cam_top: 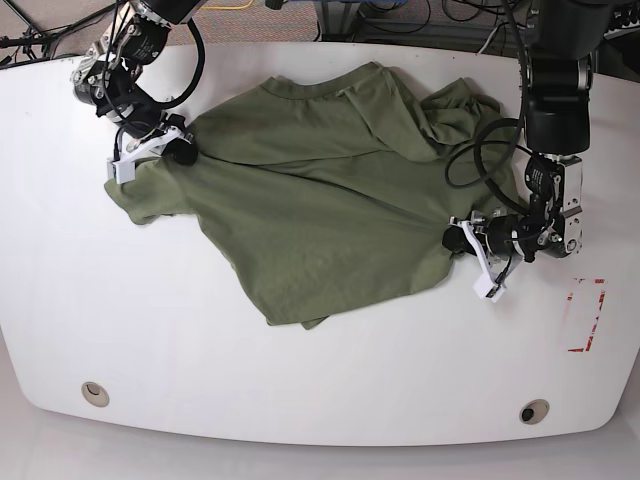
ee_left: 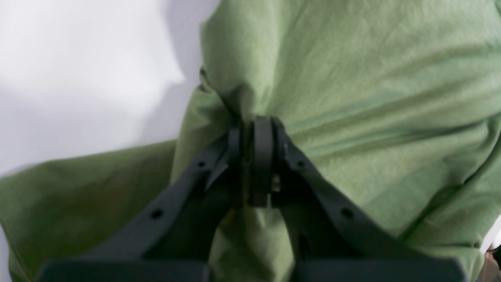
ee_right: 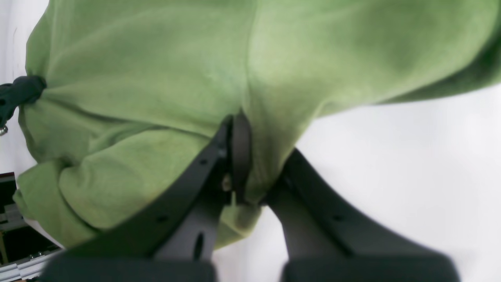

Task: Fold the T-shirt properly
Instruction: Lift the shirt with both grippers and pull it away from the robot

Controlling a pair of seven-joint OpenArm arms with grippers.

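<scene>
The green T-shirt [cam_top: 310,205] lies spread and rumpled across the middle of the white table [cam_top: 300,380], its neck opening toward 12 o'clock and its body running down toward 6, where a loose corner curls under near the hem. Over at 9 o'clock the right gripper [cam_top: 182,155] is clamped on the cloth beside 1 short sleeve, and the fabric draws into tight creases that fan out from the pinch. From the right wrist view the jaws are pressed together with a fold of shirt squeezed between them, the rest of the garment billowing above and the bare table off to the side. At about 3 o'clock the left gripper [cam_top: 453,238] is closed on the opposite edge of the shirt — the cloth gathers to a point there, and long wrinkles run from it across the body toward the other pinch. In the left wrist view the 2 dark fingers [ee_left: 262,156] meet on a bunched tuck of green fabric. The second sleeve sits heaped up near 1 o'clock. A small red mark [cam_top: 588,315] shows on the table at the 4 o'clock side.
</scene>
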